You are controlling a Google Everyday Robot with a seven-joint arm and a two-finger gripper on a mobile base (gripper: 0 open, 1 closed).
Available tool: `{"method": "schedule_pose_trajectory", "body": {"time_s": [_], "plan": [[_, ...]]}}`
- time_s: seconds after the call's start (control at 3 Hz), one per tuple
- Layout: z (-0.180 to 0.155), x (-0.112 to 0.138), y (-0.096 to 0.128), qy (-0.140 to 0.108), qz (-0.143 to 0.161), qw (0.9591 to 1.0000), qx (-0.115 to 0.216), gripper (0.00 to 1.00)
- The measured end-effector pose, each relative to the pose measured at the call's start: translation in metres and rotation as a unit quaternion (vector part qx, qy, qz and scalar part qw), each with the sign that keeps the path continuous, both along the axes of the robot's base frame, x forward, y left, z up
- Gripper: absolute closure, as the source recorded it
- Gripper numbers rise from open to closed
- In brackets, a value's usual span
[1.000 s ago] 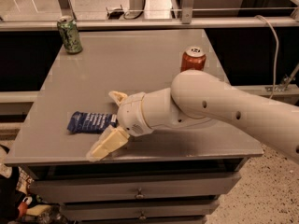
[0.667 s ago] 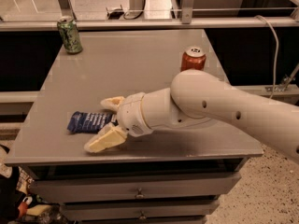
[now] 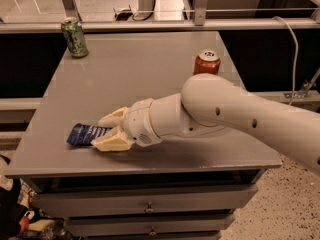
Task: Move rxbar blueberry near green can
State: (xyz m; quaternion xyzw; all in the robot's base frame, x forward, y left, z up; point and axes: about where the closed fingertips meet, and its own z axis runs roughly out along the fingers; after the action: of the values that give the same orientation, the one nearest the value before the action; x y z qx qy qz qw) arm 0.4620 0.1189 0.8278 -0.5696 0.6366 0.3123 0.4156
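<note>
The rxbar blueberry, a flat dark blue wrapper, lies on the grey table near its front left edge. My gripper reaches in from the right and sits low on the table. Its two cream fingers are closed in on the bar's right end, one on the far side and one on the near side. The bar still rests on the table. The green can stands upright at the far left corner of the table, well away from the bar and the gripper.
A red can stands at the table's right side, just behind my white arm. A metal rail runs behind the table's far edge. Drawers are below the front edge.
The fingers have come together around the bar's right end, and the gripper has moved slightly left. The bar has shifted slightly left and toward the front, and both cans have not moved.
</note>
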Motion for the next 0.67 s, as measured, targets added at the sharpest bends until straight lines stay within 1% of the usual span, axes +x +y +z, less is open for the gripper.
{"method": "schedule_pose_trajectory", "body": {"time_s": [0.33, 0.67], "plan": [[0.001, -0.001, 0.0013, -0.001, 0.001, 1.0, -0.001, 1.0], [0.0023, -0.0011, 0.0013, -0.002, 0.002, 1.0, -0.003, 1.0]]}}
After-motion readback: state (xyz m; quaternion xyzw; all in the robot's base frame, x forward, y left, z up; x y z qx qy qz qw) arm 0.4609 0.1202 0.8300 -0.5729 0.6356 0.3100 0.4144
